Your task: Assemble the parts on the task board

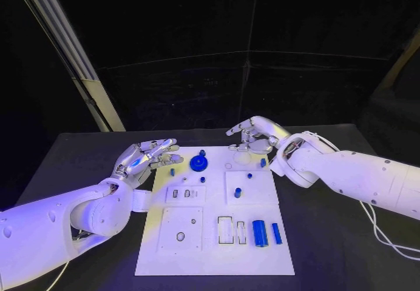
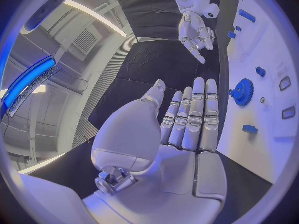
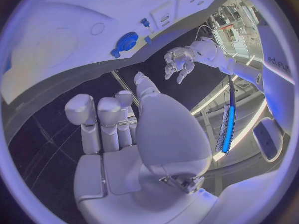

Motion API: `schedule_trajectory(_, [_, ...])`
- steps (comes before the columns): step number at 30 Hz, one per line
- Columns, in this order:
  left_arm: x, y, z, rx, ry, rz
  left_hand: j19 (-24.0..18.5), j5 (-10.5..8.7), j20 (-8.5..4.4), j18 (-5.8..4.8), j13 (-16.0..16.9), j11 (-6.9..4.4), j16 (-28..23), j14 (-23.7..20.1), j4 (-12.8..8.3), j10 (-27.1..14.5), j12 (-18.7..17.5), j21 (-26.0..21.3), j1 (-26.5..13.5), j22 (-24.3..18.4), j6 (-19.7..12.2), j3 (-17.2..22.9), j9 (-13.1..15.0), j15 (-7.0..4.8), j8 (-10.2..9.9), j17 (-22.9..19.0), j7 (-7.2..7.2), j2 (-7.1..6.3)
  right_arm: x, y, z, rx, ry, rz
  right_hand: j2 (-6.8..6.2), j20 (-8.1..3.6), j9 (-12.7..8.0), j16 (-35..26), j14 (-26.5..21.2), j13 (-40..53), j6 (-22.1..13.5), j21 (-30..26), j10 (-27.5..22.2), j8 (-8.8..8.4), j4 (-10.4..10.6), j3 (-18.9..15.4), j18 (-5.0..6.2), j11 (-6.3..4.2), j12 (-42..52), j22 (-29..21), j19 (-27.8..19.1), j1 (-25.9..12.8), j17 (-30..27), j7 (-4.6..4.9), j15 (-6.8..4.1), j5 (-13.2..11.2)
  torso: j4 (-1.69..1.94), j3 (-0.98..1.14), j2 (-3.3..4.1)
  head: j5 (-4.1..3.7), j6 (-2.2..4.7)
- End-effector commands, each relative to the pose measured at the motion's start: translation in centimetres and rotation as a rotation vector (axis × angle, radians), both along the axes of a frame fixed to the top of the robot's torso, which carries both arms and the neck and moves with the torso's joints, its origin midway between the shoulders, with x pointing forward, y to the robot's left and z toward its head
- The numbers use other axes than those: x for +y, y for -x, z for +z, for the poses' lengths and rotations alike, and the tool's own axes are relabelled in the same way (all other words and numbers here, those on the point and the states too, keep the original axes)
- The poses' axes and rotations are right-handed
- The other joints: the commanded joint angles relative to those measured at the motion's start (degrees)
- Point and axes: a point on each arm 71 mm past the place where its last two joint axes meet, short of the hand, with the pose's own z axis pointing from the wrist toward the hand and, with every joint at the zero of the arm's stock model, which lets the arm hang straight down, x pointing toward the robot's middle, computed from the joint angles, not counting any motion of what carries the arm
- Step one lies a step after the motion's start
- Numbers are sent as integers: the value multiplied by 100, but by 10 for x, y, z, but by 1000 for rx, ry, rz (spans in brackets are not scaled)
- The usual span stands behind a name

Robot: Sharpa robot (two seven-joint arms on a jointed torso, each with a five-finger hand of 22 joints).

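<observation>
On the task board [image 1: 214, 257], the blue gear [image 1: 199, 162] looks light, rigid, slippery; rim grip suits. Left hand [image 1: 149, 156] spread and right hand [image 1: 254, 136] curled, empty.

One task board [image 1: 214, 254], one gear [image 1: 199, 162], perhaps eight other blue parts [image 1: 260, 233]

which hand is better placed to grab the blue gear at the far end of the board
Left, probably. The left hand hovers open right beside the blue gear; the right hand sits farther from it, fingers curled.
</observation>
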Motion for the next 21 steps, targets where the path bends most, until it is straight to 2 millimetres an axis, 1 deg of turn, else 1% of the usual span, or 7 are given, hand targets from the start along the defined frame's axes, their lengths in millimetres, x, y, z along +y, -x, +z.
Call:
schedule_trajectory(1, [-1, 0, 2, -15, 11, -8, 21, -13, 2, 83, -2, 14, -33, 32, -25, 23, -26, -20, 32, -8, 22, 4, -1, 1, -33, 7, 19, 48, -19, 2, 2, 75, -156, 22, -2, -5, 6, -49, -6, -76, 29, -33, -27, -1, -84, 28, 87, 10, -75, -31, -11, 123, -38, -3, -33, -13, -65, 37, -35, -36, 2])
schedule_trajectory(6, [0, -2, 2, -17, 10, -5, 22, -13, 2, 83, -2, 11, -36, 33, -31, 29, -25, -22, 34, -10, 29, 5, 0, -1, -32, 9, 14, 50, -55, 5, -4, 100, -150, -45, -6, -5, 5, -50, 22, -63, 31, -31, 28, -3, -119, 29, 80, 15, -47, -7, 26, 158, -6, 5, -29, 21, -64, 49, -46, -99, 21])
schedule_trajectory(10, [1, -2, 1, -18, 9, -2, 23, -13, 1, 84, -1, 9, -37, 35, -35, 33, -25, -23, 37, -11, 32, 6, 0, -2, -32, 10, 12, 51, -79, 6, -11, 119, -133, -96, -16, -6, -1, -12, 61, 7, 5, 2, 111, -16, -143, 21, 65, 18, 43, 67, 89, 172, 79, 10, -29, 54, -83, 70, -54, -123, 31])
schedule_trajectory(12, [0, -3, 1, -18, 9, -2, 23, -13, 1, 84, -1, 9, -37, 35, -35, 33, -25, -23, 37, -11, 32, 6, 0, -2, -32, 10, 12, 51, -87, 7, -17, 130, -119, -111, -18, -6, -2, 0, 70, 14, -3, 12, 121, -20, -146, 19, 61, 19, 53, 87, 105, 173, 103, 11, -28, 60, -85, 70, -53, -142, 31])
schedule_trajectory(15, [0, -3, 1, -19, 9, -2, 23, -13, 1, 84, -1, 9, -37, 35, -35, 33, -25, -23, 37, -11, 32, 6, 0, -2, -32, 10, 12, 51, -93, 9, -26, 151, -96, -122, -20, -6, -3, 34, 86, 51, -8, 33, 150, -22, -150, 16, 52, 20, 96, 133, 135, 173, 167, 12, -28, 62, -65, 51, -43, -179, 33])
schedule_trajectory(19, [0, -3, 1, -18, 9, -2, 23, -13, 1, 84, -1, 9, -37, 35, -35, 33, -25, -23, 37, -11, 32, 6, 0, -2, -32, 10, 12, 51, -94, 10, -37, 175, -53, -118, -28, -6, -3, 68, 116, 75, -17, 58, 186, -24, -158, 2, 43, 22, 133, 179, 177, 167, 227, 13, -28, 39, -57, 52, -35, -187, 31])
schedule_trajectory(21, [0, -3, 1, -18, 9, -2, 23, -13, 1, 84, -1, 9, -37, 35, -35, 33, -25, -23, 37, -11, 32, 6, 0, -2, -32, 10, 12, 51, -95, 11, -42, 186, -31, -117, -31, -5, -3, 79, 127, 81, -20, 66, 197, -24, -157, -7, 40, 23, 144, 191, 191, 156, 246, 13, -27, 22, -48, 38, -36, -198, 24])
